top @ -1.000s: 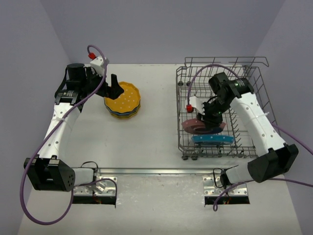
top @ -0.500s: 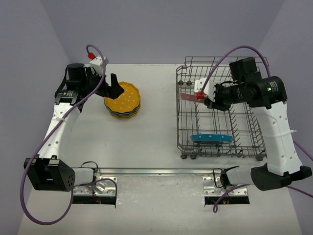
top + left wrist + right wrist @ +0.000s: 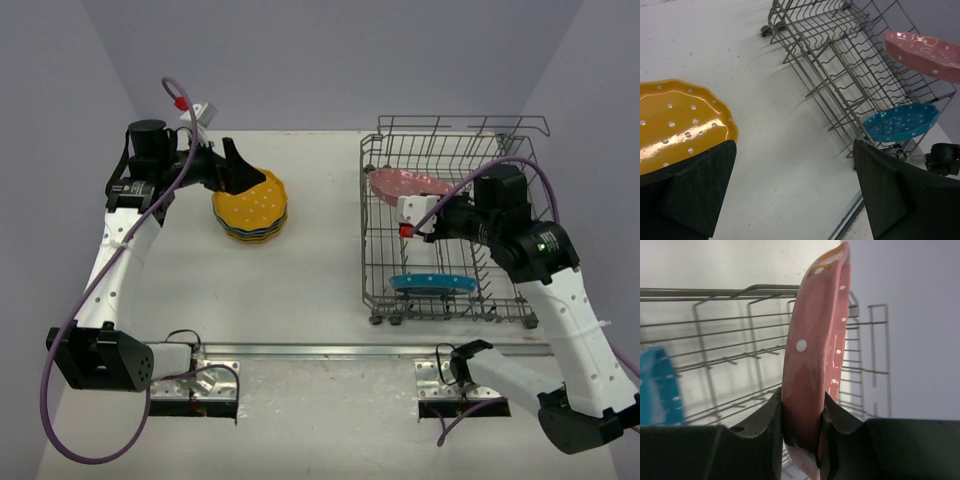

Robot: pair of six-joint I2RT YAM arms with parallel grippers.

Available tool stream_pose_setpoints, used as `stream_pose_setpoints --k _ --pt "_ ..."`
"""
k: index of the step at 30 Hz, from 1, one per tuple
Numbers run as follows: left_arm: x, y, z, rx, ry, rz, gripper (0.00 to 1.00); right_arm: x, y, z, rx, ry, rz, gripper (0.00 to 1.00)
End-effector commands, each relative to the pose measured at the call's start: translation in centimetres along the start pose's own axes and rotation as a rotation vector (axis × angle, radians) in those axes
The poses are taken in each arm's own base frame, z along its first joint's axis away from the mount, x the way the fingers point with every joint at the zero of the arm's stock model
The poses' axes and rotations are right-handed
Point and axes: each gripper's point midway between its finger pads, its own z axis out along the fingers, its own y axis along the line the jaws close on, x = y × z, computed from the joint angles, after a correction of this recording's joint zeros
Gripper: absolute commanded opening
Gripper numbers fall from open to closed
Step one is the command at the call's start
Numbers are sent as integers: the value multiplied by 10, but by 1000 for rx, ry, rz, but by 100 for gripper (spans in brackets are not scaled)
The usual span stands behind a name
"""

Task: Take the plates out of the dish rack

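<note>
A pink plate (image 3: 412, 183) with white dots hangs over the far left part of the dish rack (image 3: 368, 250), pinched by its rim in the right hand (image 3: 802, 412), whose two fingers (image 3: 762, 425) are closed tight on either face of the plate's edge. The wrist view shows the plate edge-on between them, a rim grip that seems suited to a plate taken from between upright tines, where only the edge can be reached. From above, the plate lies closer to upright than flat and appears clear of the tines; the likely next move is a carry leftward across the bare middle of the desk (image 3: 320, 260). One blue plate (image 3: 432, 283) is left in the rack, leaning on edge among the tines at the near end, and no other plate shows in the basket. Well apart, on the left of the desk, sits a stack (image 3: 252, 210) of plates, an orange-yellow one on top with other edges showing beneath, which looks to be where the pink one is bound. The left hand (image 3: 238, 172) is poised at the stack's far-left rim, its fingers spread fully wide with nothing between them, seemingly placed to receive or steady arrivals. The job looks near its end, with two plates to go.
</note>
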Motion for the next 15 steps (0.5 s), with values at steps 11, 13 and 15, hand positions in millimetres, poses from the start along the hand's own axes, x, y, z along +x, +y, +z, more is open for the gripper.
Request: stream_pose_setpoints --k 11,13,15 --pt "-25 -48 -11 207 -19 -24 99 -162 -89 -11 860 -312 -855 0" --pt "-24 -48 -11 211 -12 -30 99 -174 -68 -1 864 -351 -932 0" --pt "-23 -48 -10 217 -4 -34 99 -184 -54 5 875 -384 -975 0"
